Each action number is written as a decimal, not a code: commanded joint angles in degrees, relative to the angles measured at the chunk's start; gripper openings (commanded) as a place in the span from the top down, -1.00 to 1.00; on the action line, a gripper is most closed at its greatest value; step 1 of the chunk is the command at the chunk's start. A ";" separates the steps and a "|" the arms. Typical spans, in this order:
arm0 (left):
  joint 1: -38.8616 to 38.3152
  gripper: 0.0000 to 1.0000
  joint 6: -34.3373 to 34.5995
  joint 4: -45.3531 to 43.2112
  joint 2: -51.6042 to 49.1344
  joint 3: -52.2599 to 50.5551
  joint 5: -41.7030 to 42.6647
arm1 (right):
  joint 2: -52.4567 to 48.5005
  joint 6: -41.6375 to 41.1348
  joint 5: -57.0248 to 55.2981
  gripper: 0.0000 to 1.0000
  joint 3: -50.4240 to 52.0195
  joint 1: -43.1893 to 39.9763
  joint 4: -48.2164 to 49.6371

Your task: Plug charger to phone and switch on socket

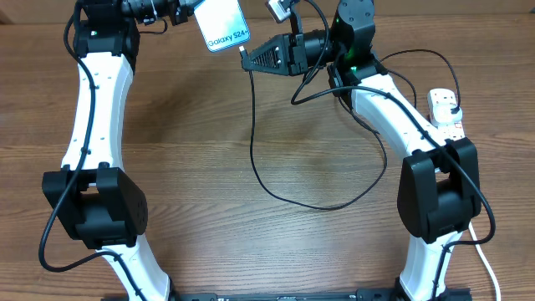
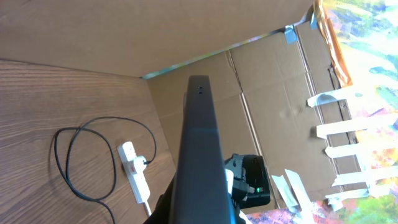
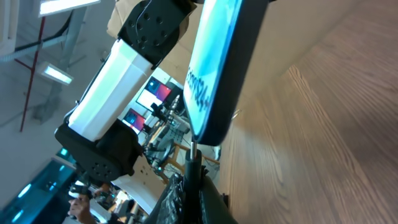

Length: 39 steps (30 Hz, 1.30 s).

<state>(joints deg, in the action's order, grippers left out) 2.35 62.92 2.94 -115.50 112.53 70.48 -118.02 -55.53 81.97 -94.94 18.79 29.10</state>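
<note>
My left gripper [image 1: 185, 10] is shut on the phone [image 1: 222, 23] and holds it in the air at the back of the table, its light blue "Galaxy S24" screen up. In the left wrist view the phone [image 2: 199, 155] shows as a dark edge-on slab. My right gripper [image 1: 251, 60] is shut on the charger's plug tip [image 3: 194, 152], right at the phone's bottom edge [image 3: 214, 134]; I cannot tell how far the tip is in. The thin black cable [image 1: 276, 188] loops across the table to the white socket [image 1: 445, 113] at the right edge.
A cardboard wall [image 2: 261, 81] stands behind the table. The socket's white cord [image 1: 485, 259] runs down the right side. The socket and cable loop also show in the left wrist view [image 2: 134, 171].
</note>
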 commanded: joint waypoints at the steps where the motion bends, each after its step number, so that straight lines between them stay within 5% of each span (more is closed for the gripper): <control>1: -0.55 0.92 1.46 -0.68 1.18 0.98 -0.50 | 2.40 -3.08 -1.40 0.92 -1.16 -0.13 0.44; 39: -2.38 0.91 0.59 -3.21 1.18 0.98 -4.74 | 2.40 -4.48 -2.38 0.92 -1.16 -0.09 1.22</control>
<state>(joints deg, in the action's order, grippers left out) 0.01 64.58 0.43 -115.50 112.53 65.71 -118.02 -59.79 80.07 -94.94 18.79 29.54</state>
